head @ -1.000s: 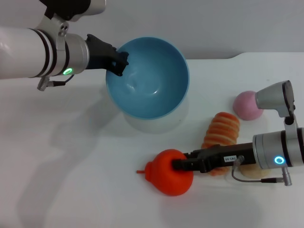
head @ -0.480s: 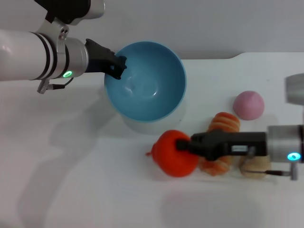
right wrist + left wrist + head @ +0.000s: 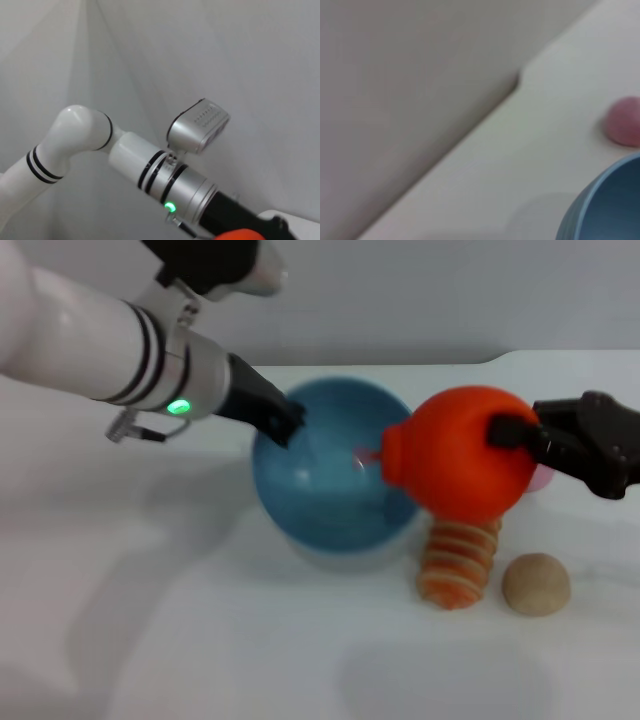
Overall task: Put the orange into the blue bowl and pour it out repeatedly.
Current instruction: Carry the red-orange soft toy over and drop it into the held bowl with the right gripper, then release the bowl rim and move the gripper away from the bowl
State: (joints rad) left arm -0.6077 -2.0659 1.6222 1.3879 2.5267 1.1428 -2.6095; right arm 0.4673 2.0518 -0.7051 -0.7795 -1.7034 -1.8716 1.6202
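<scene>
The orange (image 3: 460, 452) is bright red-orange and hangs in the air over the right rim of the blue bowl (image 3: 325, 485). My right gripper (image 3: 512, 432) is shut on the orange from the right. Its small stem points left over the bowl's inside. My left gripper (image 3: 288, 420) is shut on the bowl's left rim and holds the bowl just above the white table (image 3: 200, 640). A part of the bowl's rim (image 3: 600, 205) shows in the left wrist view. The right wrist view shows a sliver of the orange (image 3: 240, 235) and my left arm (image 3: 150, 165) beyond it.
A striped orange-and-cream bread roll (image 3: 458, 560) and a tan ball (image 3: 536, 584) lie on the table right of the bowl. A pink ball (image 3: 622, 122) lies behind the orange, almost hidden in the head view. The table's back edge runs behind the bowl.
My right gripper has lifted the orange off the table, up and to the right, to the bowl's right rim. My left gripper has shifted the bowl to the right and lower.
</scene>
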